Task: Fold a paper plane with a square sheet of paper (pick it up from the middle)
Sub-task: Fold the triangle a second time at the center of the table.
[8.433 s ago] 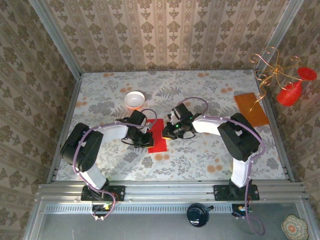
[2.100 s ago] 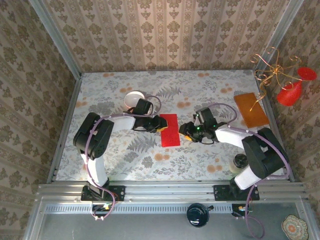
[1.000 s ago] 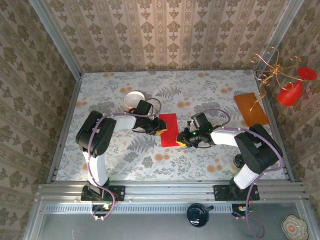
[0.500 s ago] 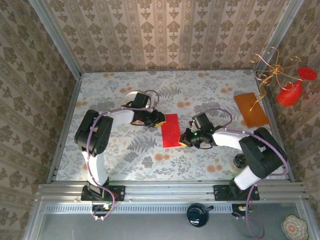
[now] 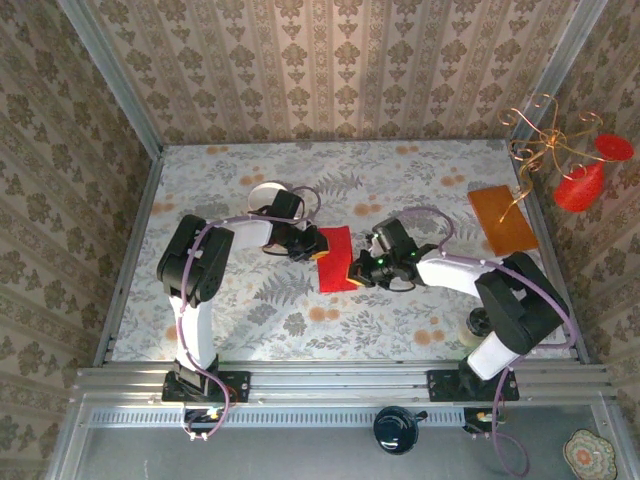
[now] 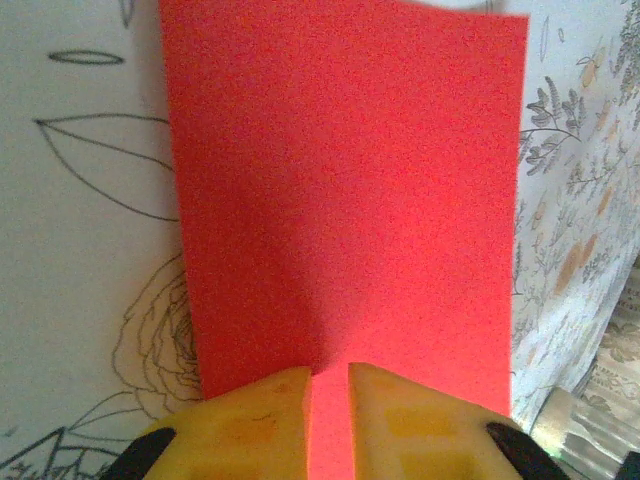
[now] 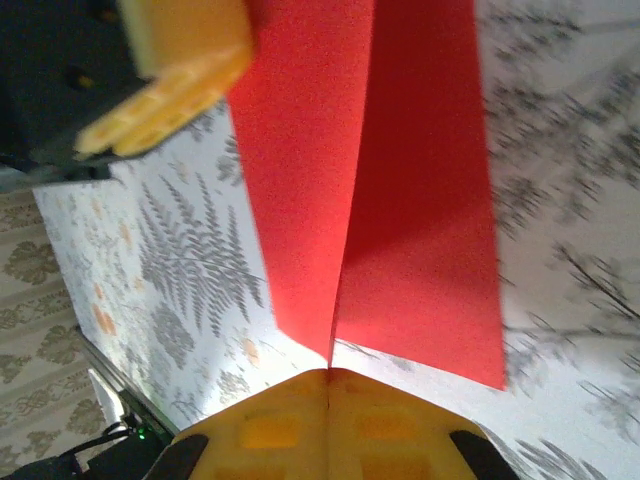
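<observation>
Paper (image 5: pixel 335 262) half-folded; right end effector (image 7: pixel 328 376) clamped on one edge to raise it — left end effector (image 6: pixel 330 374) nearly together opposite, grip unclear.

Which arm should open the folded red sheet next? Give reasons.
Probably right. The right gripper is shut on the edge of the red sheet, which bends up there. The left gripper sits at the opposite edge, jaws slightly apart.

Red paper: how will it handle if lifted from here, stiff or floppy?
Likely floppy: the red paper bends along a line running from where the shut right end effector pinches its edge. Its edges show no thickness, so probably very light; a push may slide or crumple it.
</observation>
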